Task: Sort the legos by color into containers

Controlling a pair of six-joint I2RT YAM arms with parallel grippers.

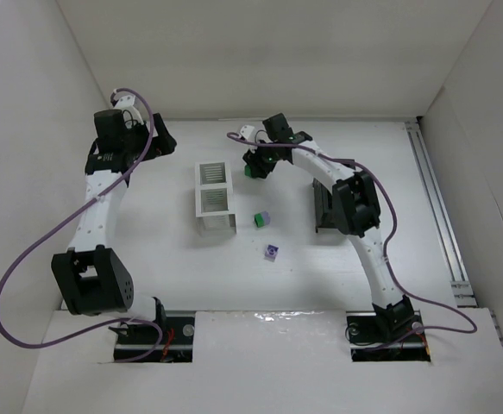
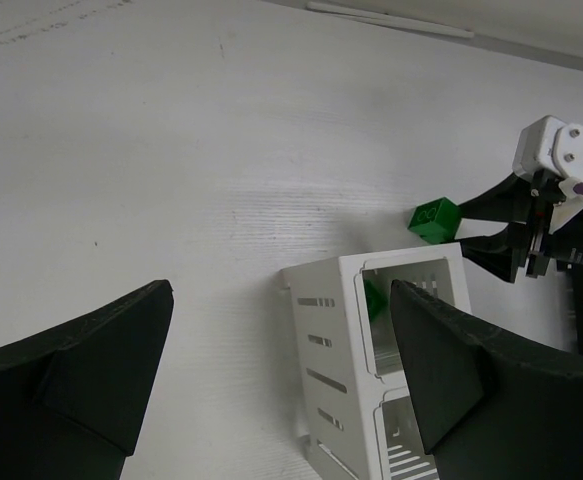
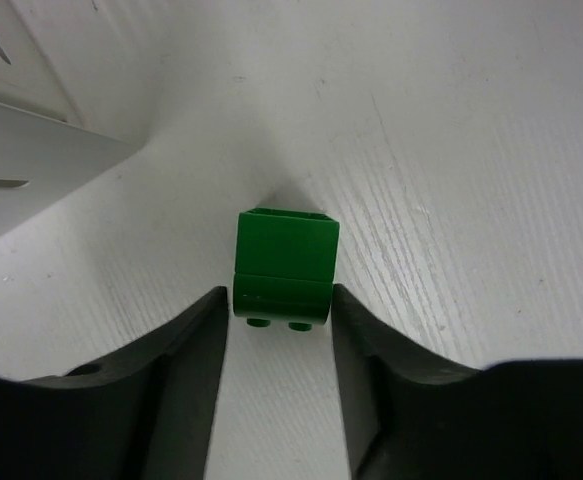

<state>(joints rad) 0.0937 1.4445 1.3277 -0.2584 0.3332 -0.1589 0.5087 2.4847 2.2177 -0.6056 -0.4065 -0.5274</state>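
Observation:
A dark green lego lies on the table just right of the white container. My right gripper is down around it, closing. Its right finger touches the brick; a thin gap shows at the left finger. Another green lego lies in the white container's far compartment. My left gripper hangs wide open and empty, left of that container. The black container is mostly hidden behind my right arm.
A green lego with a lavender one beside it sits on the table between the containers. A purple lego lies nearer the front. White walls enclose the table; a rail runs along the right side.

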